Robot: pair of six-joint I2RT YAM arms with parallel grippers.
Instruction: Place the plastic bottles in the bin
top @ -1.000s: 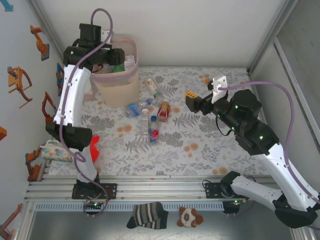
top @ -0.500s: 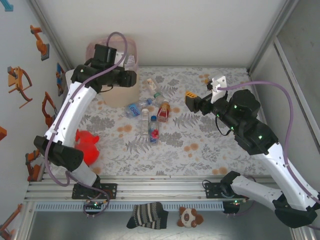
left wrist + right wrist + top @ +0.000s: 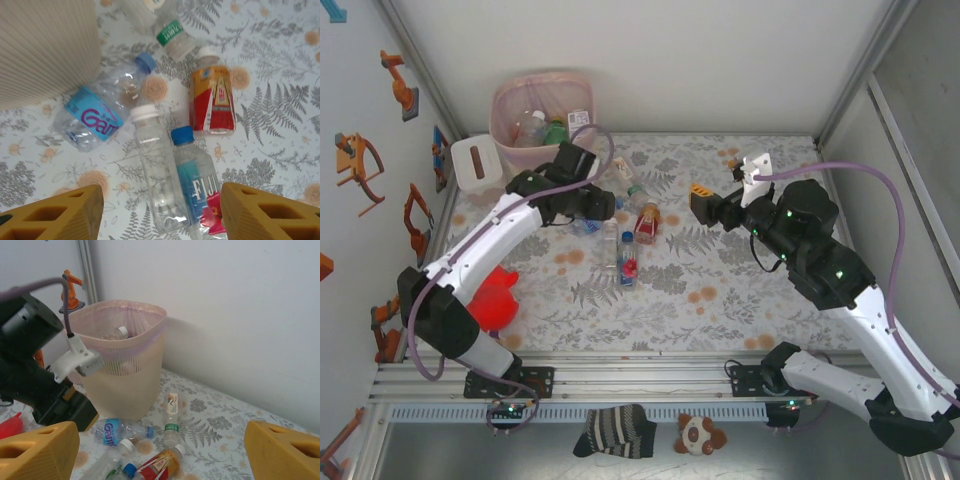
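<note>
A leaf-patterned tablecloth (image 3: 660, 320) with orange blooms covers the table. A white tissue box (image 3: 477, 162) with an oval slot stands at its far left corner, and a red plush toy (image 3: 492, 300) sits near the left edge. Below the metal rail (image 3: 640, 385), a striped sock (image 3: 615, 430) lies beside a small brown-and-white plush (image 3: 700, 434). Orange cut-out figures (image 3: 358, 160) dot the left wall.

beige bin (image 3: 126, 382), pink liner (image 3: 150, 316); grey fern-print tablecloth (image 3: 720, 262).
</note>
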